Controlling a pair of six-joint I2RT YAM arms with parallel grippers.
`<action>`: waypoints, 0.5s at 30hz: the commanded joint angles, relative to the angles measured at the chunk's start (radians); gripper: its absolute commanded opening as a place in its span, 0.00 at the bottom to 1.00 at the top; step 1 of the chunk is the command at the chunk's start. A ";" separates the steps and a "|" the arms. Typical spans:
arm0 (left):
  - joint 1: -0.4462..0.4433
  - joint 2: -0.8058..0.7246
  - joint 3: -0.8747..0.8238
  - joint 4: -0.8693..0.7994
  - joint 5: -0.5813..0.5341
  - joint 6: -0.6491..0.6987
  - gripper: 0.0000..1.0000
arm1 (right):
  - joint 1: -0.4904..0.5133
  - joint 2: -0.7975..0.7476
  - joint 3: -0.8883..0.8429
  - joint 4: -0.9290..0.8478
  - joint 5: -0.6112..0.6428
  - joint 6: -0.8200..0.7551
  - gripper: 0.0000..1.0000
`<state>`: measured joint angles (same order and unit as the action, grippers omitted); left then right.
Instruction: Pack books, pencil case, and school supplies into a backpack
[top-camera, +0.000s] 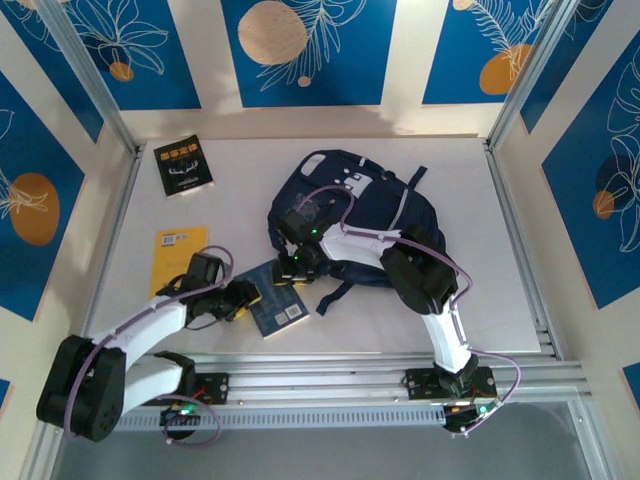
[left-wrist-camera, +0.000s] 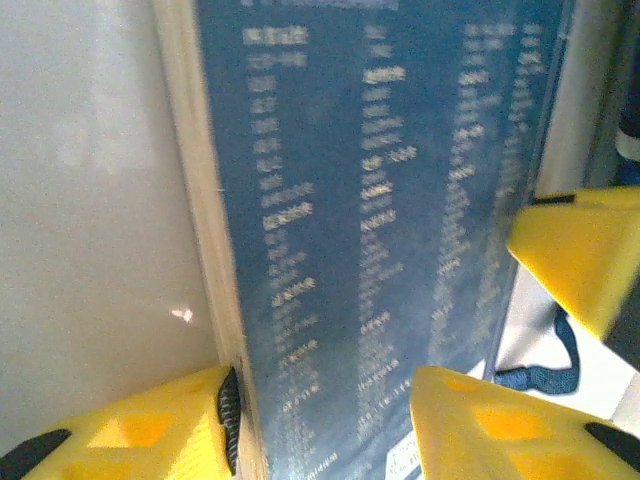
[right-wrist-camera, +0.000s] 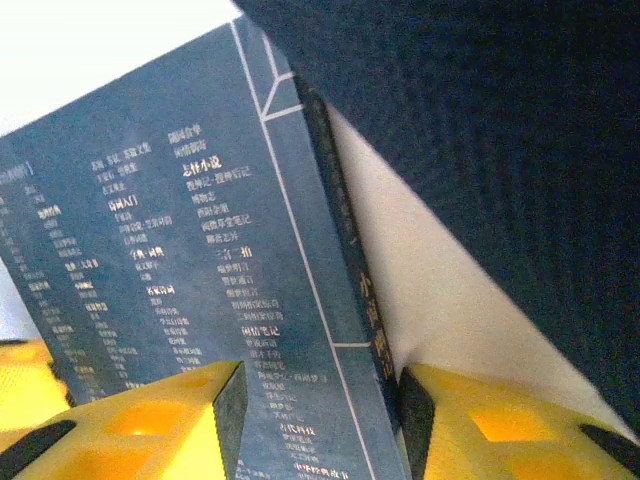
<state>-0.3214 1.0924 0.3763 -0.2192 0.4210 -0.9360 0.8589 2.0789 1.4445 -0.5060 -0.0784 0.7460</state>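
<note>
The navy backpack (top-camera: 365, 195) lies at the table's middle right. In front of it lies a dark blue book (top-camera: 278, 303) with white print. My left gripper (top-camera: 246, 297) is open at its left side: in the left wrist view the left finger pad (left-wrist-camera: 228, 410) rests against the page edge and the right finger (left-wrist-camera: 480, 425) hangs over the cover (left-wrist-camera: 370, 220). My right gripper (top-camera: 296, 264) is open at the book's far end, its right finger (right-wrist-camera: 415, 420) beside the spine (right-wrist-camera: 345, 240). A black book (top-camera: 183, 166) and a yellow-orange book (top-camera: 181, 250) lie on the left. Pencil case and small supplies are out of view.
A metal frame rail (top-camera: 515, 230) borders the white table on the right, and another rail (top-camera: 380, 365) runs along the front by the arm bases. The backpack's dark strap (top-camera: 335, 292) trails toward the blue book. Patterned blue walls close in the back and sides.
</note>
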 joint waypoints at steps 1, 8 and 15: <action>-0.021 -0.055 0.026 0.017 0.087 0.015 0.44 | 0.005 0.040 -0.013 -0.014 -0.020 -0.007 0.44; -0.021 -0.063 0.038 0.010 0.062 0.020 0.38 | 0.002 0.040 -0.015 -0.012 -0.020 -0.008 0.43; -0.022 -0.011 0.025 0.076 0.066 -0.003 0.19 | 0.000 0.036 -0.022 -0.009 -0.020 -0.008 0.42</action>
<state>-0.3305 1.0653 0.3889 -0.1986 0.4545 -0.9428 0.8558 2.0792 1.4445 -0.5087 -0.0792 0.7456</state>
